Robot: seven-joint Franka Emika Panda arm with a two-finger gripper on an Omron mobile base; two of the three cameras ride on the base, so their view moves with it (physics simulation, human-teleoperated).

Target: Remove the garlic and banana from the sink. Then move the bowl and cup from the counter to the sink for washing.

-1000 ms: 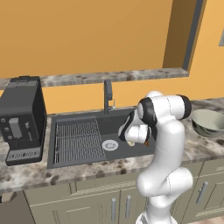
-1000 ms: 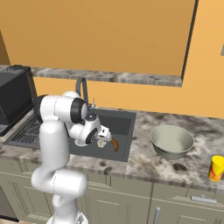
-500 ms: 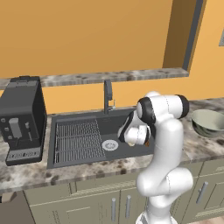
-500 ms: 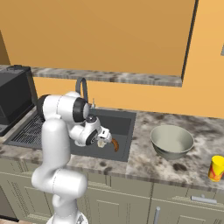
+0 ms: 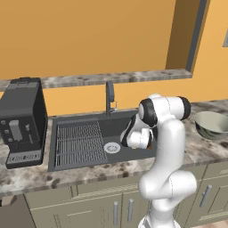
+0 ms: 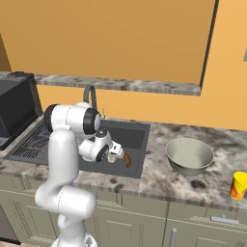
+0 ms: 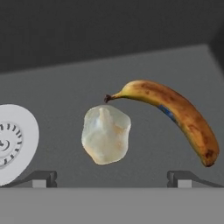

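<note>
Left base view: arm rises from lower right, elbow folded high, forearm dropping into the sink (image 5: 84, 142) right half. Wrist sits at about 3 o'clock of the drain (image 5: 111, 147). Fingers hidden behind the wrist here, so grip state can't be read from this side. Bowl (image 5: 212, 124) sits on the surface at far right, well apart from the basin. Risk: low forearm is close to the sink's front wall, so a sloppy lift could clip it.

Right base view: hand (image 6: 114, 155) is down inside the basin, tilted toward the basin floor. Banana (image 6: 127, 158) lies just beside the hand at 4 o'clock, apart from it as far as I can tell. Garlic is hidden by the hand here. Bowl is on the surface at right; cup (image 6: 238, 185) is at 4 o'clock of the bowl near the surface's front edge. Nothing moved to the sink yet; both sink items still inside.

Hand view: jaws spread wide, nothing between them, both fingertips (image 7: 43, 178) at the bottom edge. Garlic (image 7: 106, 134) sits centred between the tips, apart from them. Banana arcs from garlic's 12 o'clock out to 4 o'clock, its stem tip nearly touching the bulb. Drain at 9 o'clock.

Judgement: garlic is the target. Risks: round bulb may roll or squirt out on closing; the finger on the banana side may nudge the banana or catch its stem.
</note>
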